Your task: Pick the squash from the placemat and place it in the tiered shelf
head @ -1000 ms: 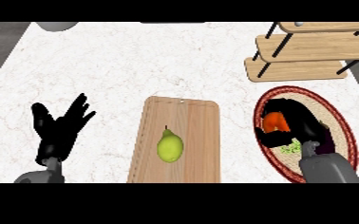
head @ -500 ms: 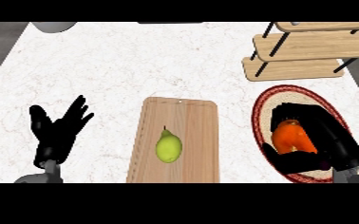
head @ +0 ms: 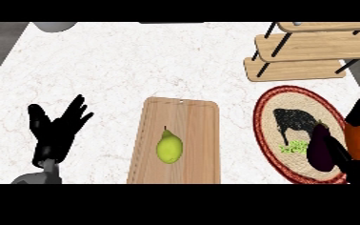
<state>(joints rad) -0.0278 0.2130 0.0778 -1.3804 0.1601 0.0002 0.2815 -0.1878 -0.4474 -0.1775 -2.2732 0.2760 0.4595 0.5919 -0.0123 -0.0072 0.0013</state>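
Gripping what looks like the orange squash (head: 353,132) at the counter's (head: 141,62) right edge, your right hand (head: 341,156) is largely cut off by the view there. Only dark fingers and a sliver of orange show, so read the hold as likely rather than certain. The squash is held up past the right rim of the round woven placemat (head: 271,124), which lies in the counter's front right corner. A dark patch, a green scrap and a dark purple oval thing (head: 320,148) show on the mat. The wooden tiered shelf (head: 302,69) stands in the back right corner, well apart from the hand, and no squash shows on its boards. Your left hand (head: 56,128) rests open, fingers up, near the front left corner. A cutting board (head: 190,124) carrying a yellow-green pear (head: 169,146) lies along the front edge between the hands. By this showing the pick is made. The carry back to the shelf and the release on a tier are yet to do.
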